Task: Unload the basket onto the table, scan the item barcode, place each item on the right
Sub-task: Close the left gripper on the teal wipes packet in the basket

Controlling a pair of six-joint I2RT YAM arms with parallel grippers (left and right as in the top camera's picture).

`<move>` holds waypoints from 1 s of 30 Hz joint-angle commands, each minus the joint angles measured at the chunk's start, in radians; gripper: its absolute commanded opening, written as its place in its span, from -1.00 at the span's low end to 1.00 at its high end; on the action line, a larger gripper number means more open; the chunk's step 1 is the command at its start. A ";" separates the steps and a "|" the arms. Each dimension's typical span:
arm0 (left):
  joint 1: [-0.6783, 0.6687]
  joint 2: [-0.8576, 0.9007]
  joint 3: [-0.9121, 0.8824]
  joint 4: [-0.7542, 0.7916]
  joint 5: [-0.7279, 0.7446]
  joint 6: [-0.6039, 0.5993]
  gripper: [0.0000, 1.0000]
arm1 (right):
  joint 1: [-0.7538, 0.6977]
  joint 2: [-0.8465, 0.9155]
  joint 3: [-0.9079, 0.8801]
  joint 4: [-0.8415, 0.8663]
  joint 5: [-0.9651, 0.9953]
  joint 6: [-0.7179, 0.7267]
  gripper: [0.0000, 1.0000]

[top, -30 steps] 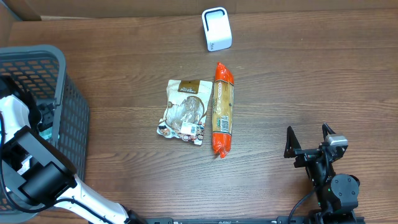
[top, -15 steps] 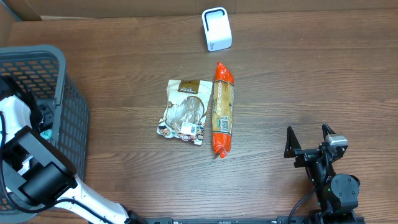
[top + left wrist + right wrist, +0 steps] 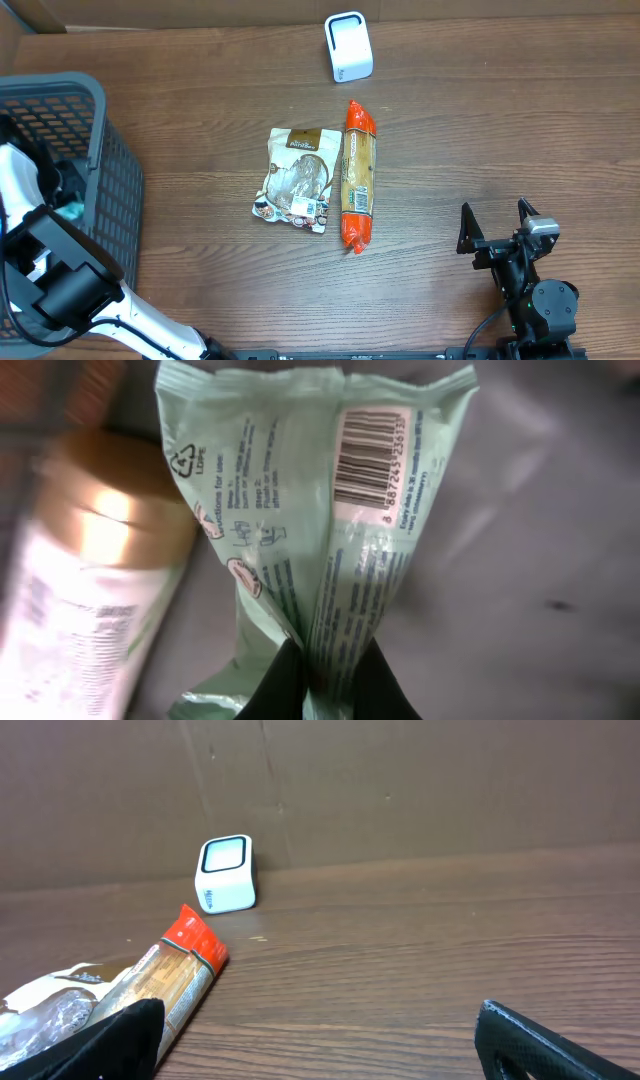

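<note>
My left hand (image 3: pixel 328 676): down inside the basket (image 3: pixel 112 190) at the left edge of the table (image 3: pixel 500 120); fingers pinched tight together across the middle of a packet (image 3: pixel 300 510).
Packet: pale green, crinkled plastic, with a back seam running up from my fingers; it fills about a third of my left wrist view.
Barcode (image 3: pixel 368 455): on a white panel near the packet's upper right, facing my wrist camera, digits printed alongside.
Beside the packet: a white bottle (image 3: pixel 90 590) with a gold cap, blurred, lying just to the left.
My right hand (image 3: pixel 494 213): raised at the near right of the table, fingers spread wide, holding nothing.
Scanner (image 3: pixel 348 46): small white box, upright at the far middle of the table, well apart from both hands.
On the table: a brown and silver snack bag (image 3: pixel 297 178) lying flat, touching an orange-ended pasta pack (image 3: pixel 358 175) on its right.
</note>
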 commanded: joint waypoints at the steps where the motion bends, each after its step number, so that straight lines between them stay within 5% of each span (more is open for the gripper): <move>1: -0.015 -0.047 0.151 -0.047 0.034 -0.061 -0.92 | 0.006 0.000 -0.010 0.006 0.010 -0.007 1.00; 7: -0.016 -0.146 0.321 -0.137 0.107 -0.126 -0.92 | 0.006 0.000 -0.010 0.005 0.010 -0.007 1.00; 17: -0.048 -0.432 0.377 -0.148 0.507 -0.181 -0.92 | 0.006 0.000 -0.010 0.005 0.010 -0.007 1.00; 25: -0.144 -0.550 0.375 -0.178 0.318 -0.251 -0.91 | 0.006 0.000 -0.010 0.005 0.010 -0.007 1.00; 30: -0.084 -0.491 0.355 -0.238 0.275 -0.295 0.06 | 0.006 0.000 -0.010 0.005 0.010 -0.007 1.00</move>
